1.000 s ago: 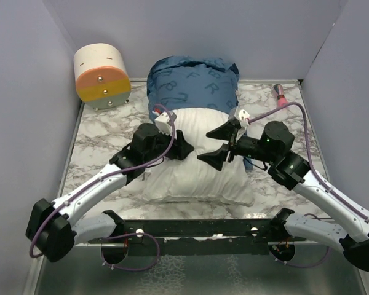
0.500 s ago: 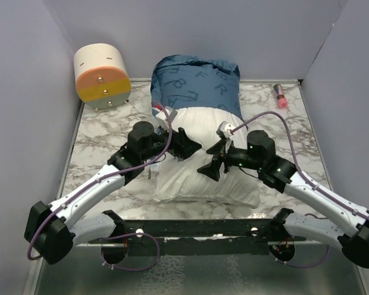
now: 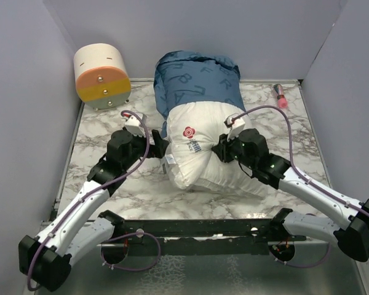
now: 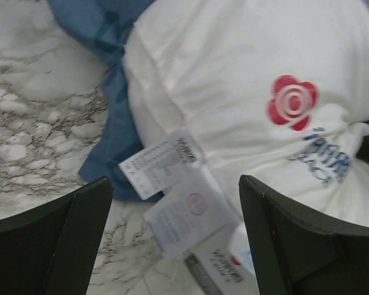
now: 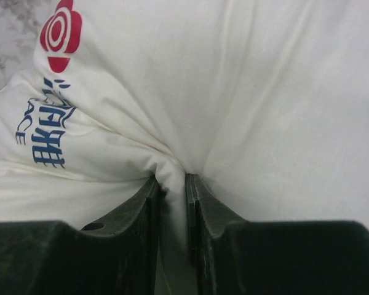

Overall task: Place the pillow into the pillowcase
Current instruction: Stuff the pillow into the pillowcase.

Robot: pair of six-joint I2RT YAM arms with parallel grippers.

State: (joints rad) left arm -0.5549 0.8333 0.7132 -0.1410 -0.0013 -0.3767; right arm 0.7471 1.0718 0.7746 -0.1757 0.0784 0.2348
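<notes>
Red flower logo [image 3: 189, 131] on pillow [image 3: 212, 163], letters [image 3: 179, 83] on pillowcase [image 3: 209, 80]

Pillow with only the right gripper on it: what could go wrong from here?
1. The right gripper pinches only a thin fold of the pillow; a push could pull it free.
2. The left gripper is open and holds nothing, so the pillowcase may slide or bunch instead of taking the pillow.
3. Its blue edge lies rumpled beside the care labels and might snag.
</notes>
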